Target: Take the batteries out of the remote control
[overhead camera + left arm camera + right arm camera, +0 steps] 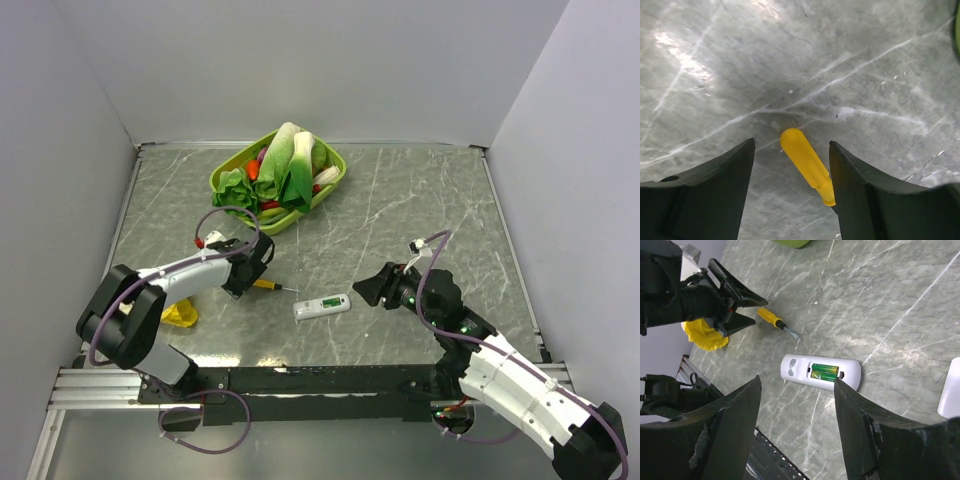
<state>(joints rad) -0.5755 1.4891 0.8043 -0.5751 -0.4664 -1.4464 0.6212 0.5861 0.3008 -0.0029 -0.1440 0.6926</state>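
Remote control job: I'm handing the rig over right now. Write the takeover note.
Grippers: left gripper has its fingers open astride the yellow screwdriver handle, not gripping it. The right gripper is open, empty and pointed at the remote control.
Things: the remote control lies on the table between the arms, with its compartment uncovered and two green batteries seated inside.
Done: the cover is off.
Left: take out both batteries.

left arm (185, 272): white shells, black joints | purple cable (225, 214): looped, with a red-and-white plug (203, 240) | right arm (520, 390): same white and black, purple cable too, small green lights (410, 299) | right fingers (715, 440): black, wide, grey scuffs
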